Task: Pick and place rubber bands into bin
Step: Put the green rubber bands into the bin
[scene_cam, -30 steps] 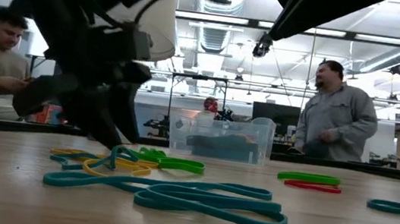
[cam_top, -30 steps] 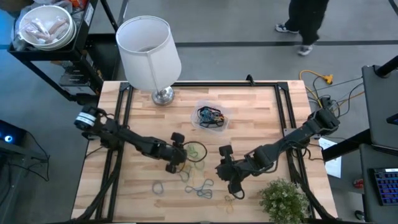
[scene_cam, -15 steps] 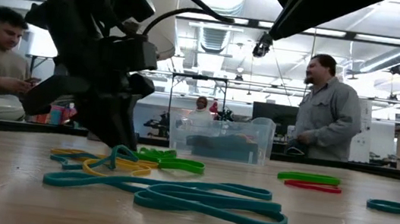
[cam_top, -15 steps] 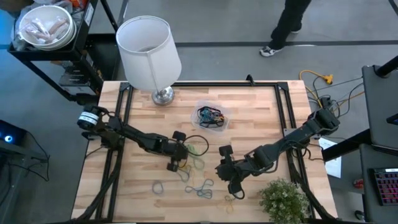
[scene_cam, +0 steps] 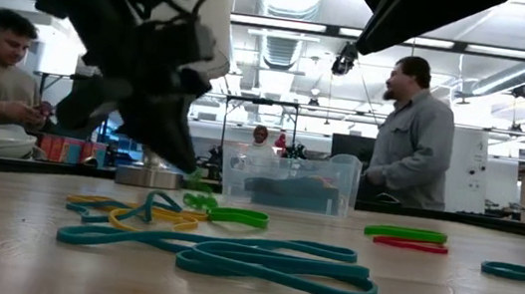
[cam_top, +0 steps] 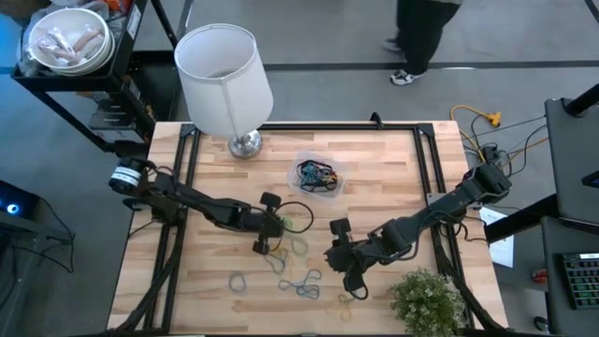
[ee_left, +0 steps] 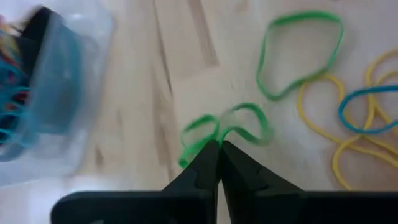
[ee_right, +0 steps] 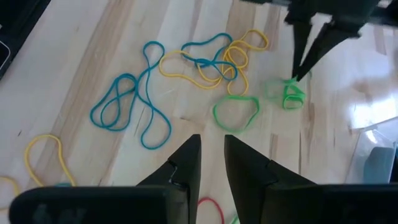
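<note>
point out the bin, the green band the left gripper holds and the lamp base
bin (cam_top: pixel 319 176), high view, its contents seen through the top
green band (ee_left: pixel 233 124), left wrist view, its loop
lamp base (cam_top: pixel 245 144), high view, top of the metal foot

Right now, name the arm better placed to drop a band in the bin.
Left. The left gripper is shut on the green rubber band, near the bin; the right gripper hangs open, holding nothing.

Light wooden slatted table (cam_top: pixel 393 178), dark-framed. Carried a white-shaded lamp (cam_top: pixel 225 75) at the far edge, a clear bin (cam_top: pixel 317 176) mid-table holding coloured bands, loose rubber bands (cam_top: pixel 298 281) scattered toward the near side, and what looked like a small green plant (cam_top: pixel 426 300) at the near right corner.
</note>
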